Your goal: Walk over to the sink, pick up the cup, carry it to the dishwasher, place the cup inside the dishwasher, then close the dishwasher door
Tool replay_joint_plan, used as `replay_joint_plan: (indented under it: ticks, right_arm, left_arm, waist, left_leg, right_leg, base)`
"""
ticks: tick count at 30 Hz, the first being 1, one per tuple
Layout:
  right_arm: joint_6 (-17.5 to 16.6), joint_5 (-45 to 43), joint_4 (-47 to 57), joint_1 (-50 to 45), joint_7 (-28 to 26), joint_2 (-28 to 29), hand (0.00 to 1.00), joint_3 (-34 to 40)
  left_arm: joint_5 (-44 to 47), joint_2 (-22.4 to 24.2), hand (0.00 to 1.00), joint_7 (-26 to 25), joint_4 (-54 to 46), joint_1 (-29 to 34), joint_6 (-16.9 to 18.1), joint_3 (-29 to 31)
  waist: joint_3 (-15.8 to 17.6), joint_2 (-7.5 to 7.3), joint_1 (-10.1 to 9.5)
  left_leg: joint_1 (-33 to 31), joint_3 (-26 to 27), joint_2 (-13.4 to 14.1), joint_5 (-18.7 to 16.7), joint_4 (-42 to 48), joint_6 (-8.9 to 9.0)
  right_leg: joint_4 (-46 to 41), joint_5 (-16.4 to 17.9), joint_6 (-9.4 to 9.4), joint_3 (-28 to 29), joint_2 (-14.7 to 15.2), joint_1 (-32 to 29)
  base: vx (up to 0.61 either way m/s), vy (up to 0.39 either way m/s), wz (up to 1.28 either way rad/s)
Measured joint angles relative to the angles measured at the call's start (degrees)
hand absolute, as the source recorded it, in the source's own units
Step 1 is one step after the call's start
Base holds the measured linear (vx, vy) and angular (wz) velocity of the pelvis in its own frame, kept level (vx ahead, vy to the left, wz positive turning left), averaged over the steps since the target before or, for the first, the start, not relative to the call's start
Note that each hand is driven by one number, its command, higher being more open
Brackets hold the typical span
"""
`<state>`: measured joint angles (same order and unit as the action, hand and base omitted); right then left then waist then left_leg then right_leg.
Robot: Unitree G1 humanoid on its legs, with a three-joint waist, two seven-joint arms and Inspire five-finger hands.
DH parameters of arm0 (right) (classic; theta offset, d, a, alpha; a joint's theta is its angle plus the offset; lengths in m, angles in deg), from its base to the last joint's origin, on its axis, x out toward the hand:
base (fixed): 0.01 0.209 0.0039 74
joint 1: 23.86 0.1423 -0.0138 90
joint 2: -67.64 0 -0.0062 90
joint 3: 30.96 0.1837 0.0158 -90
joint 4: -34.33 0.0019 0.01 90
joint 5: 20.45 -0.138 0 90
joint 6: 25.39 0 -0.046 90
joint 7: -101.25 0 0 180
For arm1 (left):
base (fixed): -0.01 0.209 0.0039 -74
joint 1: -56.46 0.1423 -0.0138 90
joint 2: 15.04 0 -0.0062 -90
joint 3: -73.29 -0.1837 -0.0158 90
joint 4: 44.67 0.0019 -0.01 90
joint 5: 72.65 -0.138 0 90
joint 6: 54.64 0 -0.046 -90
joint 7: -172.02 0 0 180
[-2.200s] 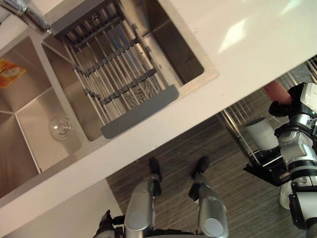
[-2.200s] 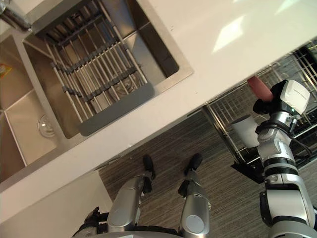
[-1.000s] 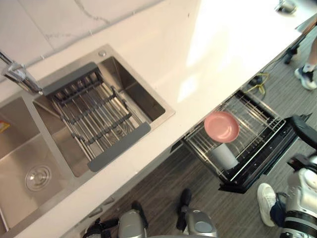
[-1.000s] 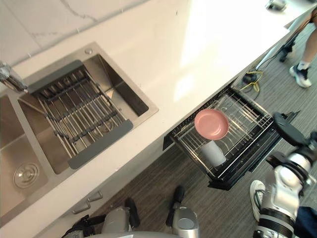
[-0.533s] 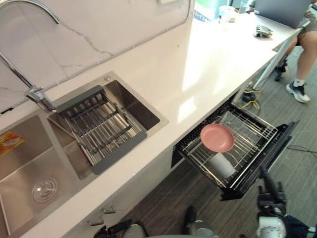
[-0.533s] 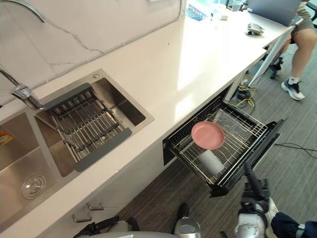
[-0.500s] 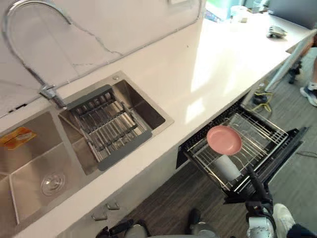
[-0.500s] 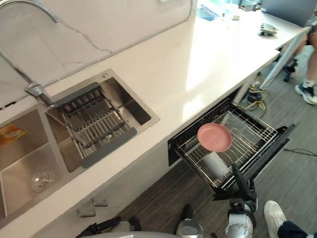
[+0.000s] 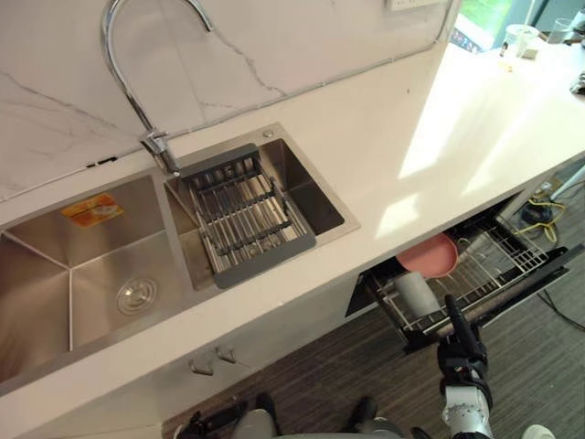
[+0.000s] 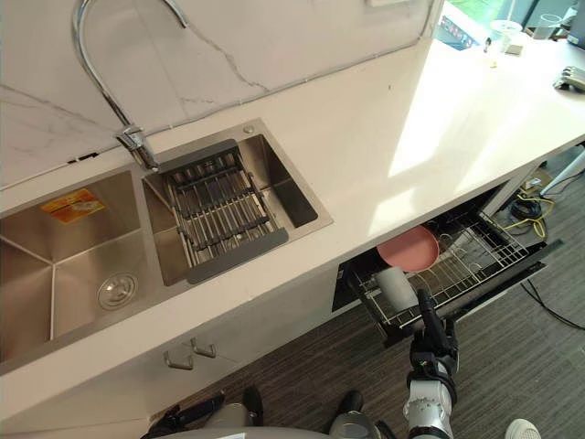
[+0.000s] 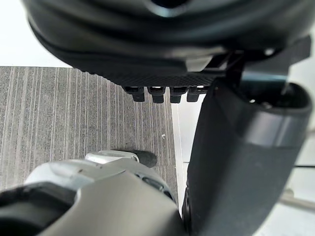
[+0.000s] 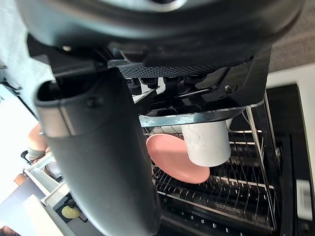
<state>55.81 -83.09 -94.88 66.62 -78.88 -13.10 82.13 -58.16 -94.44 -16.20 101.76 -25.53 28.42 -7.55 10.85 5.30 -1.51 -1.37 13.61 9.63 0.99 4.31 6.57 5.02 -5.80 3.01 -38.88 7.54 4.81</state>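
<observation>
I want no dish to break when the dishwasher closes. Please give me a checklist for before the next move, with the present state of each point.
1. White cylindrical cup inside the wire dishwasher rack: ok, it is beside the round pink plate.
2. Right hand free of the cup: ok, open, low in front of the rack.
3. Rack pushed in under the white counter: not ok, it is pulled out.
4. Black dishwasher door shut: not ok, it is open.
5. Cup and plate low enough to pass under the counter: cannot tell.
6. Left hand away from the door: ok, over the floor.
</observation>
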Motion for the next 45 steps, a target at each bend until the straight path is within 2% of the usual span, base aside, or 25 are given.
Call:
replay_joint_plan:
  ticks: [3,7,9,10,13,16,20,23,26,29,33,35,37,38,40,41,42,44,45]
  right_arm:
    - [1.14,-3.15,-0.50,2.20,0.00,-1.88,1.00,-0.10]
    - [1.54,-5.46,-4.59,7.70,0.03,-3.48,1.00,-0.39]
    - [2.04,-6.07,-6.94,10.64,0.04,-4.93,1.00,-1.13]
    - [2.61,-7.20,-7.62,12.66,0.04,-5.76,1.00,-1.22]
    - [3.04,-7.55,-7.63,13.90,-0.12,-6.41,1.00,-1.82]
    - [3.30,-8.08,-7.81,14.38,-3.55,-6.69,1.00,-3.59]
    - [3.57,-7.93,-5.18,14.43,-6.48,-6.81,1.00,-6.64]
    - [3.91,-4.42,-1.13,12.20,-6.56,-6.89,1.00,-11.45]
    - [4.89,1.57,-0.22,5.34,-8.50,-7.09,1.00,-19.92]
    - [4.60,7.22,-4.76,-0.50,-9.62,-2.08,1.00,-21.93]
    - [3.90,13.59,-8.93,-5.16,-9.63,-1.75,1.00,-20.68]
    - [2.80,16.63,-9.47,-6.41,-9.53,-2.00,1.00,-18.69]
    - [1.36,19.28,-9.90,-7.48,-9.35,-2.01,1.00,-16.35]
    - [0.85,19.80,-10.07,-7.95,-9.25,-1.92,1.00,-14.76]
    - [0.42,20.22,-10.52,-9.28,-9.27,-1.48,1.00,-12.35]
    - [0.08,21.42,-11.21,-10.78,-9.26,-1.46,1.00,-11.20]
    - [-0.02,24.73,-12.00,-12.48,-9.20,-1.48,1.00,-9.95]
    - [-0.27,30.23,-14.96,-12.93,-8.77,-1.64,1.00,-8.67]
    - [-0.24,32.97,-17.01,-12.72,-8.64,-1.20,1.00,-7.42]
  left_arm:
    - [-1.86,-0.01,1.00,-0.01,0.11,0.40,0.35,0.14]
    - [-11.05,-0.22,1.00,0.03,-0.73,0.38,-0.09,0.82]
    - [-15.30,-0.48,1.00,0.02,-0.10,0.42,-2.12,0.45]
    - [-17.80,-0.40,1.00,0.03,1.86,0.63,-4.21,0.39]
    - [-18.98,-0.21,1.00,0.15,3.23,2.03,-4.86,0.20]
    - [-18.25,-0.03,1.00,1.50,4.80,5.35,-4.06,-0.62]
    - [-14.34,0.11,1.00,2.36,5.14,5.43,-2.43,-0.63]
    - [-17.19,0.17,1.00,1.87,4.53,3.93,-0.44,-1.12]
    - [-19.06,0.29,1.00,0.02,3.68,3.02,0.28,-4.56]
    - [-18.99,1.44,1.00,-1.61,3.90,2.68,0.08,-7.12]
    - [-18.95,1.96,1.00,-2.75,4.20,2.84,-0.05,-7.48]
    - [-18.95,1.10,1.00,-2.73,4.23,3.06,-0.98,-8.58]
    - [-18.87,-0.15,1.00,-2.35,4.54,3.00,-2.61,-9.64]
    - [-18.81,-1.01,1.00,-1.43,4.61,2.85,-3.41,-9.73]
    - [-18.08,-2.53,1.00,0.63,4.62,2.41,-4.37,-10.89]
    - [-17.19,-3.43,1.00,2.33,4.58,2.21,-4.83,-11.93]
    - [-14.30,-3.76,1.00,4.46,4.53,2.36,-6.48,-12.19]
    - [-6.55,-3.81,1.00,7.06,4.58,3.12,-9.27,-12.02]
    - [-2.52,-3.76,1.00,7.93,4.62,3.71,-9.44,-11.84]
  waist:
    - [-0.10,1.18,-1.06]
    - [-0.09,1.58,-2.19]
    - [0.13,2.02,-2.56]
    - [0.46,2.52,-2.69]
    - [0.69,2.89,-3.54]
    - [0.88,2.96,-3.84]
    - [1.38,3.53,-3.85]
    - [1.50,3.65,-3.71]
    - [1.44,3.61,-3.16]
    - [1.37,3.58,-2.42]
    - [1.25,3.19,-2.03]
    - [0.73,2.27,-1.45]
    - [-0.03,1.18,0.06]
    - [-0.16,0.39,1.03]
    - [-0.21,-0.77,1.95]
    - [-0.33,-1.37,2.50]
    - [-0.97,-1.51,2.52]
    - [-1.67,-1.65,2.35]
    - [-1.78,-1.81,1.92]
  left_leg:
    - [-0.86,-1.78,-0.33,0.67,-0.06,-0.31]
    - [-1.64,-3.62,-0.66,2.11,-0.46,-0.59]
    - [-1.76,-4.14,-0.78,2.39,-0.61,-0.67]
    - [-2.31,-5.16,-0.95,2.86,-0.88,-0.63]
    - [-2.51,-5.99,-0.99,3.37,-1.25,-0.58]
    - [-2.49,-6.24,-1.30,4.15,-2.12,-0.55]
    - [-2.68,-6.11,-0.86,4.29,-3.26,-0.31]
    - [-3.04,-5.13,0.01,4.31,-4.04,-0.26]
    - [-2.89,-4.53,0.98,4.35,-4.05,-0.19]
    - [-2.34,-1.62,2.19,4.36,-4.01,-0.08]
    - [-0.71,1.55,2.45,3.92,-3.83,0.67]
    - [0.65,3.64,2.50,3.61,-3.65,0.76]
    - [1.55,5.11,2.32,3.26,-3.52,0.75]
    - [1.19,9.08,2.18,3.30,-2.17,0.68]
    - [0.35,15.95,2.07,3.72,0.35,-0.23]
    - [0.32,20.67,1.88,3.93,1.17,-1.80]
    - [0.30,22.98,1.72,3.54,0.96,-3.65]
    - [0.37,22.41,0.82,3.38,-0.37,-4.53]
    - [0.40,22.20,0.20,3.40,-1.12,-4.73]
  right_leg:
    - [-0.20,-0.01,-0.02,-1.61,0.03,0.17]
    - [-0.22,-0.23,-0.34,-3.48,0.02,0.30]
    - [-0.21,-0.23,-0.34,-3.91,0.04,0.41]
    - [-0.21,-0.21,-0.35,-4.91,0.01,0.40]
    - [-0.21,-0.14,-0.44,-5.57,-0.11,0.39]
    - [-0.17,0.08,-0.26,-5.94,-0.15,0.13]
    - [0.11,0.42,-0.70,-5.65,-0.66,-0.30]
    - [0.12,0.55,-0.91,-4.94,-1.33,-1.54]
    - [0.12,0.94,-1.51,-4.49,-2.25,-1.62]
    - [0.11,1.27,-2.00,-3.41,-2.82,-1.92]
    - [-0.09,1.05,-1.65,-0.84,-2.71,-2.12]
    - [-0.18,0.70,-1.81,1.03,-2.57,-1.97]
    - [-0.21,0.86,-1.50,1.20,-2.24,-1.27]
    - [-0.23,1.13,-1.12,0.28,-1.53,-0.49]
    - [-0.39,1.63,-0.40,-1.43,-0.35,0.97]
    - [-0.82,2.31,0.38,-3.20,0.46,2.21]
    - [-1.34,3.21,1.21,-4.62,0.76,2.76]
    - [-2.53,4.08,2.11,-5.76,1.49,2.80]
    - [-4.35,4.87,2.52,-5.75,2.52,2.21]
  base:
    - [0.01,0.025,0.27]
    - [0.01,0.025,0.26]
    - [0.00,0.026,0.19]
    - [0.00,0.026,0.23]
    - [0.00,0.024,0.21]
    - [-0.01,0.032,0.04]
    - [-0.09,0.032,-0.04]
    - [-0.08,-0.003,-0.11]
    - [0.00,-0.024,-0.07]
    - [0.06,-0.007,-0.18]
    - [0.13,0.052,-0.33]
    - [0.16,0.071,-0.40]
    - [0.15,0.066,-0.13]
    - [0.07,0.060,0.28]
    - [0.04,0.112,0.50]
    - [0.03,0.183,0.72]
    - [0.03,0.172,0.69]
    - [0.05,0.180,0.41]
    - [0.06,0.180,0.23]
